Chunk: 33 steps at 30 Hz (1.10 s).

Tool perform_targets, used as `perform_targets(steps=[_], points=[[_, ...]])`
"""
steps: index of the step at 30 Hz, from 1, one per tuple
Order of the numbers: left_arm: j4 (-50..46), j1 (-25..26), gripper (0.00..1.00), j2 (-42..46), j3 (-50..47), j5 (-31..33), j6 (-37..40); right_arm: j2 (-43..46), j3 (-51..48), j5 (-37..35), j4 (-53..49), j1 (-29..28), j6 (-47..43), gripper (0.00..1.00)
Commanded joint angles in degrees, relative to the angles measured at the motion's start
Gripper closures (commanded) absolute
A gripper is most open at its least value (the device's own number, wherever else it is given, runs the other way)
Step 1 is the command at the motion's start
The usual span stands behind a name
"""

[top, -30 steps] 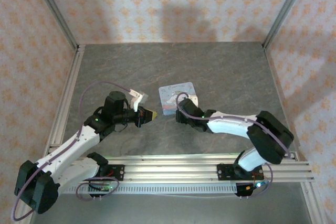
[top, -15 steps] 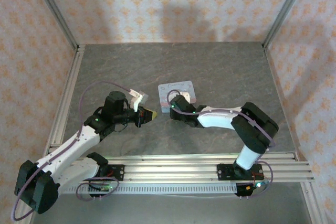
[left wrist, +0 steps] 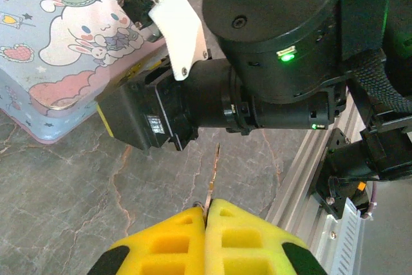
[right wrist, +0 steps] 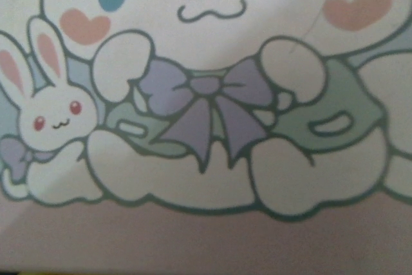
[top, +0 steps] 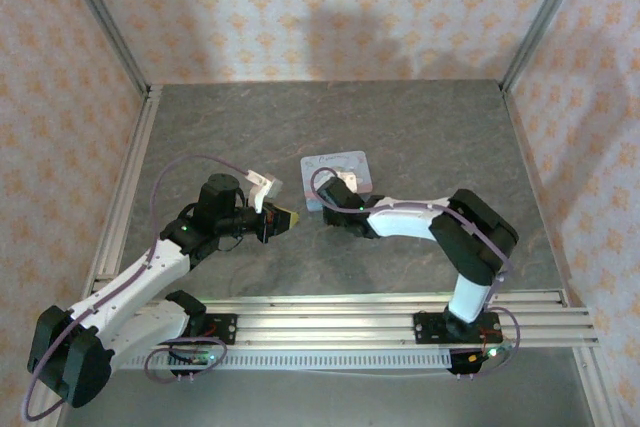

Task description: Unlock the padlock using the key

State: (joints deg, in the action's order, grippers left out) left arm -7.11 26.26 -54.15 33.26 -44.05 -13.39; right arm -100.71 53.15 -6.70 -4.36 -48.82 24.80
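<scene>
the left gripper [left wrist: 206, 209] had its blocky yellow pads [left wrist: 248, 239] pinched tight on the thin silvery key [left wrist: 213, 169], which pointed to 12 o'clock, with the glossy pale-blue rectangular tin [left wrist: 38, 49] at 10 o'clock and the right gripper [top: 330, 192] over it, its opening impossible to tell.

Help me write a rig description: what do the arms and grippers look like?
The left arm and right arm have white shells, black joint housings and purple cables. The left gripper has yellow fingers with rectangular recesses. The right wrist is a black cylinder with a green light and white bracket.
</scene>
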Motion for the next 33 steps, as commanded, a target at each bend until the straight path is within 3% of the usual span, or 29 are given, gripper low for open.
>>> perform_targets(steps=[1,4,8,14,24,27,33], points=[[-1.32,0.02,1.00,0.57,-0.30,0.81,0.91,-1.39,2.31,-2.18,-2.25,-0.23,-1.29,0.54],[-1.49,0.06,1.00,1.21,-0.38,0.98,0.90,-2.09,3.11,-1.92,-2.54,-0.18,-1.65,0.58],[-1.48,0.00,1.00,1.42,-0.72,1.44,0.91,-1.87,4.14,-1.63,-3.01,-0.14,-1.55,0.77],[0.54,0.08,1.00,1.24,-1.85,1.15,2.07,0.94,6.63,0.99,-7.47,0.38,0.10,0.93],[10.05,0.04,1.00,-4.39,-4.94,3.22,4.04,4.45,11.70,13.51,-16.38,3.32,4.09,1.00],[12.07,0.11,1.00,-9.44,-4.45,-1.17,7.04,4.43,13.71,18.08,-18.75,4.15,5.28,1.00],[19.66,-0.03,1.00,-15.97,-5.58,-0.88,7.62,4.04,17.57,26.62,-22.94,5.90,6.28,1.00]])
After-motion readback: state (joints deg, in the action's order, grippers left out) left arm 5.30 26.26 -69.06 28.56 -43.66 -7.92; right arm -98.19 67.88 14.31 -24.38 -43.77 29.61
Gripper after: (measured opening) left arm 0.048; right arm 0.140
